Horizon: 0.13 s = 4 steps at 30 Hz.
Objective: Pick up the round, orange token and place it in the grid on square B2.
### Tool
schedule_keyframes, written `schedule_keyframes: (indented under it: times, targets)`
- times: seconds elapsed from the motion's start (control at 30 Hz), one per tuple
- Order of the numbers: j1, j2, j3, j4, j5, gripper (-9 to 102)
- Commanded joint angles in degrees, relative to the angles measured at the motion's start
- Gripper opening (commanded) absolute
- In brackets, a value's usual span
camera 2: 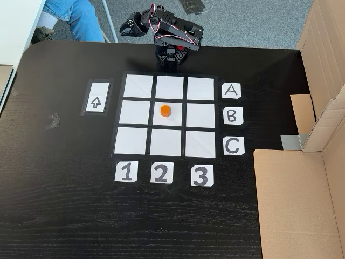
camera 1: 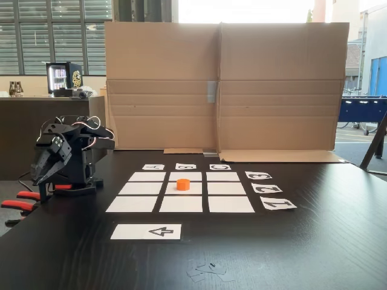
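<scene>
The orange token (camera 1: 183,184) (camera 2: 165,111) rests on square B2 (camera 1: 196,188) (camera 2: 175,120), the centre piece of the grid (camera 1: 132,204) (camera 2: 138,86) of white paper rectangles. The black arm is folded at the table edge beside the A row. Its gripper (camera 1: 37,174) (camera 2: 127,28) hangs well away from the token, off the grid. The jaws look closed together with nothing between them.
A cardboard wall (camera 1: 224,84) (camera 2: 302,194) stands along the column 3 side. Letter cards (camera 2: 231,115), number cards (camera 2: 160,173) and an arrow card (camera 1: 147,231) (camera 2: 96,102) border the grid. Red clamps (camera 1: 21,204) hold the base. A person's jeans-clad leg (camera 2: 75,16) is behind the arm.
</scene>
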Motion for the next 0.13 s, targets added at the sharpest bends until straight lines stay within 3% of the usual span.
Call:
schedule_keyframes:
  times: [0.0,0.1]
  targets:
    - [0.62,0.44,-0.26,-0.88,0.62,-1]
    - [0.62,0.44,-0.26,-0.88,0.62,-1]
